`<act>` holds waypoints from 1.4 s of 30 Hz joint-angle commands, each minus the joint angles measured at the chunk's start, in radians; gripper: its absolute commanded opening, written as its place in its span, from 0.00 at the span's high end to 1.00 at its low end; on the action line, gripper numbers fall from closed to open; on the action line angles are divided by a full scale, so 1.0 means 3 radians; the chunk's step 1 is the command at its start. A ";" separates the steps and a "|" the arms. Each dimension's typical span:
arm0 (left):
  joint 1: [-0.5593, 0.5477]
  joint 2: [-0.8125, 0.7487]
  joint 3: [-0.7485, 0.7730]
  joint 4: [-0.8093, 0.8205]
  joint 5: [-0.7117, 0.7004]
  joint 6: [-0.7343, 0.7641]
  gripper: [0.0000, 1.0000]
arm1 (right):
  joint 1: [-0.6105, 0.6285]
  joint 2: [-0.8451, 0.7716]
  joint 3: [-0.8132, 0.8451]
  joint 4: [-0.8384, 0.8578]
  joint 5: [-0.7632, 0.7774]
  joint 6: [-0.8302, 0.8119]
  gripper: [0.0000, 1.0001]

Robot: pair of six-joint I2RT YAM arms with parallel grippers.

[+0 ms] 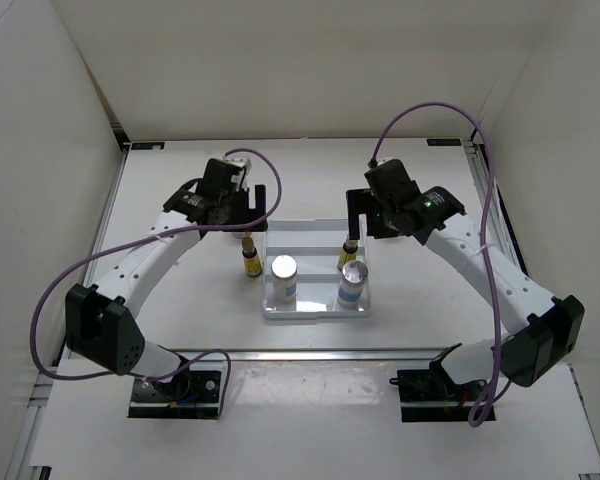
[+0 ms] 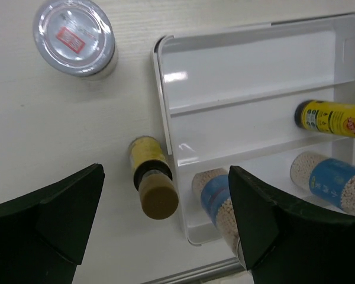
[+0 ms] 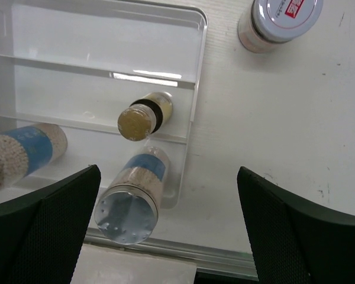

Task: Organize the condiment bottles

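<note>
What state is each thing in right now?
Left gripper: open, empty.
Right gripper: open, empty.
Left cylinder, right cylinder: upright, near compartment of tray.
Bottle in tray: upright, middle compartment.
Bottle beside tray: upright, on table.
Left jar, right jar: lidded, on table.

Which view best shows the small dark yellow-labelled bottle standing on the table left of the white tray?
Left wrist: the small dark yellow-labelled bottle stands close below the camera, brown cap and label clear. Top external shows it tiny beside the shallow white tray. Right wrist misses it.

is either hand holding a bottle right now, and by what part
Nothing is held: the left hand and the right hand are both open and empty.
</note>
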 commanded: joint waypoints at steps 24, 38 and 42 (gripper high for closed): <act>-0.0123 0.0081 -0.0251 -0.0285 0.0076 -0.0093 0.29 | -0.0001 -0.0119 -0.0180 -0.0140 0.0084 -0.0016 0.01; -0.0123 0.0178 -0.0016 -0.0418 0.0014 -0.0032 0.67 | -0.0001 -0.0119 -0.0242 -0.0171 0.0084 -0.0016 0.01; -0.0154 0.0178 0.0254 -0.0565 -0.0017 -0.0032 0.76 | -0.0001 -0.0150 -0.0242 -0.0171 0.0084 -0.0016 0.01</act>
